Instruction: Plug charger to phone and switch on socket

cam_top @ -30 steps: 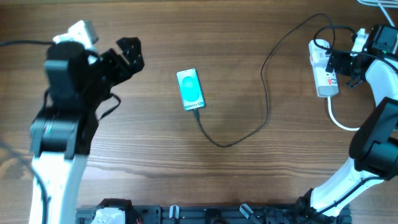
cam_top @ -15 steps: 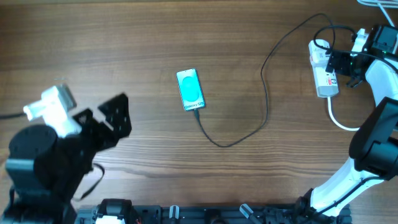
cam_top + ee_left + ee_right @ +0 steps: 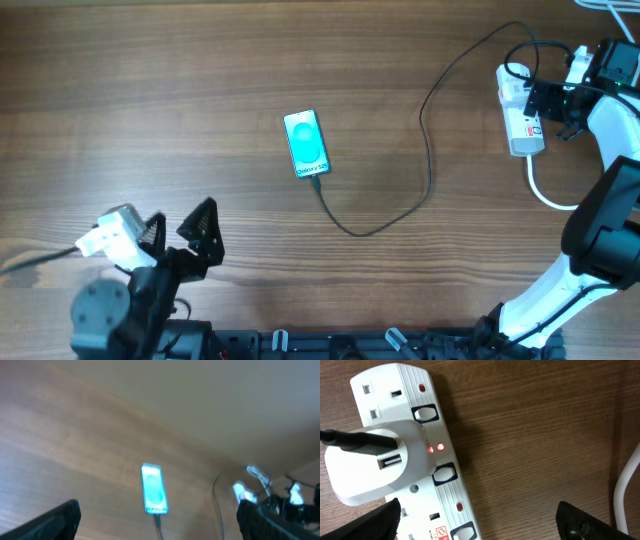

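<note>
I am watching the overhead view. The phone (image 3: 306, 144) is lying face up near the bench (image 3: 200, 80) centre, its screen glowing teal and its "Galaxy" end pointing toward 6 o'clock. The charger (image 3: 428, 150) cable is touching that end, looping out toward 4 o'clock, then climbing toward 1 o'clock and bending across to the socket (image 3: 518, 112) at the 2 o'clock edge. Whether the plug is sitting fully home, I cannot tell.

The left gripper (image 3: 180, 222) is hanging high at 7 o'clock, well apart from the phone, its jaws spread wide and holding nothing. Its wrist camera is showing the phone far ahead, between its fingers (image 3: 55, 520).

The right gripper (image 3: 553, 112) is hovering just beside the socket, jaws spread wide, gripping nothing. Its wrist view is showing the white adapter (image 3: 370, 467) sitting in the socket, with the black cable leaving it toward 9 o'clock. Two small red lights (image 3: 435, 449) are glowing just beside the adapter. The thick white cord (image 3: 625, 490) is curving along the 3 o'clock edge.
</note>
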Available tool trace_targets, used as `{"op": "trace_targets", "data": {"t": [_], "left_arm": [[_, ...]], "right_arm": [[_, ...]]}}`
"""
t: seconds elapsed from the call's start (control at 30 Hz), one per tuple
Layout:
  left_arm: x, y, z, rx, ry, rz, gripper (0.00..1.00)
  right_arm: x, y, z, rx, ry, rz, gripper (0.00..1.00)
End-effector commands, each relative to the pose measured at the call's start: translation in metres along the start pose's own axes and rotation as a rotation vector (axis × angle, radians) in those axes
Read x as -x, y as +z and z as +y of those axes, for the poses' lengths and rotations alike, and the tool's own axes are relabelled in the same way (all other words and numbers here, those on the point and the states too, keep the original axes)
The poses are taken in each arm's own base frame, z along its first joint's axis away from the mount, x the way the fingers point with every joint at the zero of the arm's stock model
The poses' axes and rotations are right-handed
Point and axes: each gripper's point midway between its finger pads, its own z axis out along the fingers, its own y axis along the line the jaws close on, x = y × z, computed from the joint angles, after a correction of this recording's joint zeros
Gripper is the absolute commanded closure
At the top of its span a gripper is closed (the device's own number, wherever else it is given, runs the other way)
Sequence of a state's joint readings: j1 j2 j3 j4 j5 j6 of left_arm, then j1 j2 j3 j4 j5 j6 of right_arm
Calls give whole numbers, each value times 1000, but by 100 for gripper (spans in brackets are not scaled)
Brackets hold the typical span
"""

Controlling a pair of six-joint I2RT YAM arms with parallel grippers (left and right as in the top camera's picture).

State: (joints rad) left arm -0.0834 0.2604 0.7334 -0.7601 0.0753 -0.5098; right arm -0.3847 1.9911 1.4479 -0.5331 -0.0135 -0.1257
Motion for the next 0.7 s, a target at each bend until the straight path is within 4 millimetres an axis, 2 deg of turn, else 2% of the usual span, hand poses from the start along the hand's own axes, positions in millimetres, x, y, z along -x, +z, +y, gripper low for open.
{"op": "trace_targets", "data": {"t": [0.0, 0.13, 0.27, 0.33, 0.43, 0.6, 0.67], "left_arm": [[4, -6, -1, -90, 18, -158, 0], [25, -15, -15, -194, 31, -322, 0], [75, -42, -49, -381, 55, -617, 0], [85, -52, -58, -455, 66, -722, 0], [84, -53, -57, -508, 73, -806, 0], [65, -46, -44, -573, 81, -906, 0], [56, -36, -36, -561, 78, -895, 0]], "right_arm": [[4, -5, -3, -16, -4, -12, 0], [4, -5, -3, -16, -4, -12, 0], [4, -5, -3, -16, -4, -12, 0], [4, -5, -3, -16, -4, -12, 0], [4, -5, -3, -16, -4, -12, 0], [4, -5, -3, -16, -4, -12, 0], [4, -5, -3, -16, -4, -12, 0]]}}
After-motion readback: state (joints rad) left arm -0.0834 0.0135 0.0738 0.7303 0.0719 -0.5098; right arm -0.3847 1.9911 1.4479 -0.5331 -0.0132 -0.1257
